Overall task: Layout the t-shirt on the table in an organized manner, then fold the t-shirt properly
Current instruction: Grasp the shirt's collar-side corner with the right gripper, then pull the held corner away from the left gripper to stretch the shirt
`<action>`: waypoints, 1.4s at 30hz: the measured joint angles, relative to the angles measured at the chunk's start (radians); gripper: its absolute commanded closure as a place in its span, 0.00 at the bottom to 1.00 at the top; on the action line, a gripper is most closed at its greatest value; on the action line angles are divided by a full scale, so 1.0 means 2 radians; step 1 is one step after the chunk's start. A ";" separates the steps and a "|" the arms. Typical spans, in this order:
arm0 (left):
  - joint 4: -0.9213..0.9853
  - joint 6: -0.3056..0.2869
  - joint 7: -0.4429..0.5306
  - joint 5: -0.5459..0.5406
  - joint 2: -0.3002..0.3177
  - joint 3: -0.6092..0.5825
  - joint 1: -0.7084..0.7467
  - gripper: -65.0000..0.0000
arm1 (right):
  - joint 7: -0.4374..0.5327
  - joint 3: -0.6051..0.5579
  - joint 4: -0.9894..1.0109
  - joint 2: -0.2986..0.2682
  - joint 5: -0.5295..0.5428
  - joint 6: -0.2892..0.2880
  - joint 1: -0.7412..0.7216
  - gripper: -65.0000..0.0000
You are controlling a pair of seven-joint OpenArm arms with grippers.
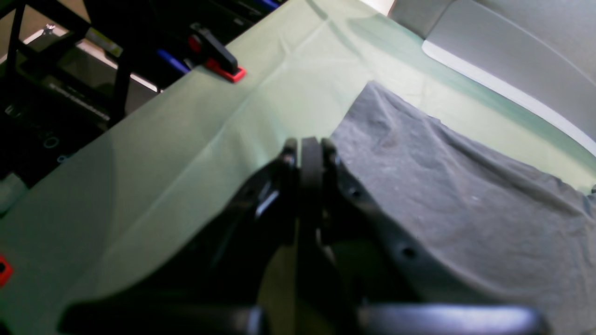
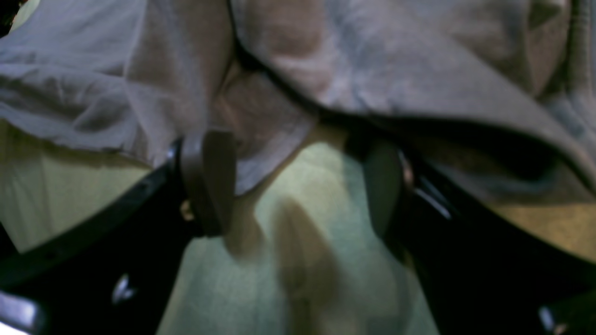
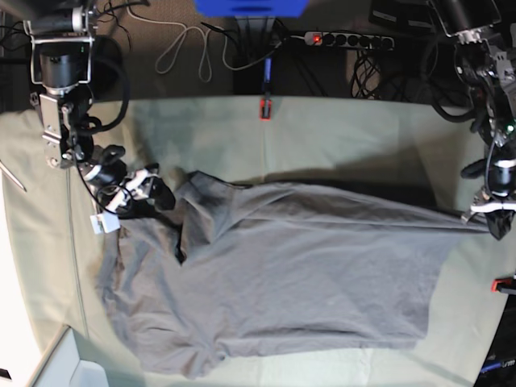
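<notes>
The grey t-shirt (image 3: 282, 274) lies spread across the pale green table (image 3: 339, 137), wrinkled, with a fold near its upper left. My left gripper (image 3: 490, 219) is at the shirt's far right corner, where the cloth tapers to a taut point. In the left wrist view the gripper (image 1: 310, 148) has its jaws closed at the edge of the shirt (image 1: 442, 186). My right gripper (image 3: 157, 192) is at the shirt's upper left. In the right wrist view the gripper (image 2: 298, 186) is open, with the shirt (image 2: 354, 60) bunched just ahead and a flap touching one finger (image 2: 207, 181).
Red-black clamps hold the cloth at the back edge (image 3: 264, 107) and the right edge (image 3: 504, 284); one also shows in the left wrist view (image 1: 223, 65). A white bin (image 3: 68, 363) stands at the front left corner. Cables and a power strip (image 3: 347, 39) lie behind the table.
</notes>
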State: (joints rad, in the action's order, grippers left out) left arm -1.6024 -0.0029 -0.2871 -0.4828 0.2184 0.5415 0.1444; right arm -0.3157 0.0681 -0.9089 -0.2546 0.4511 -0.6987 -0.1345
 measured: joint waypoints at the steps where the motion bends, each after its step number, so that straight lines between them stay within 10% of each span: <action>1: 0.000 0.000 0.000 0.000 0.000 0.000 0.000 1.00 | 0.001 0.000 0.006 0.002 0.000 0.000 -0.005 0.34; 10: 0.000 0.000 0.000 0.000 0.000 0.000 0.000 1.00 | 0.014 0.000 0.064 0.020 0.003 0.000 -0.047 0.39; 19: 0.000 0.000 0.000 0.000 0.000 0.000 0.000 1.00 | -0.003 0.002 0.065 0.022 -0.003 0.000 -0.042 1.00; 27: 0.001 0.000 0.000 0.000 0.000 0.000 0.001 1.00 | -0.036 0.029 -0.103 0.010 -0.015 0.007 0.074 1.00; 42: -0.037 0.001 0.000 0.001 -0.020 0.003 0.046 1.00 | -0.037 0.146 -0.400 0.076 -0.016 0.007 0.251 1.00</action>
State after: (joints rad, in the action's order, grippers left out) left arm -1.6772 -0.0010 -0.2871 -0.4816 0.1787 0.5472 0.2371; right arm -0.3897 0.3611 -1.7092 -0.1017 0.4198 -0.6842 0.3676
